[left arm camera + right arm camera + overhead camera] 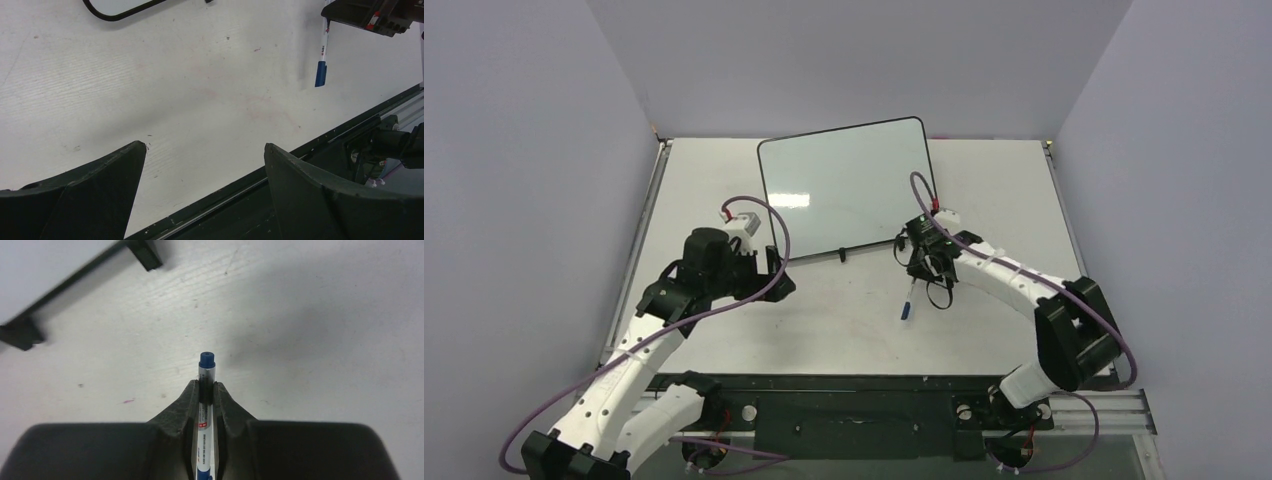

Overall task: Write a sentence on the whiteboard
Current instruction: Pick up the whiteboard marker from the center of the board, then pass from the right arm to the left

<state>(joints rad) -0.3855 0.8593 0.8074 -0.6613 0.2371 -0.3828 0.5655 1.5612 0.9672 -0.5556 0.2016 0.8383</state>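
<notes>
Right gripper [206,389] is pinching a marker [207,362]: both fingers press against the white barrel from either side, and a short blue end sticks out past the fingertips. In the top view this gripper [921,268] hangs over the middle of the table [844,330], just off the whiteboard's near edge and close to its near right corner. The marker [908,300] slants from it toward the table's near edge, with the blue cap at the lower end. From the left wrist view the marker [322,55] casts a shadow that lies apart from it on the table, so the cap end is off the surface.

Left gripper [205,150] has its fingers spread wide with nothing between them. It is over the table near the whiteboard's near left corner, well apart from the marker.

The whiteboard [844,185] lies flat at the far edge of the table, about midway along it and turned slightly, its right side further back. Two small black clip feet [147,255] sit on its near long edge, beside the right gripper.
</notes>
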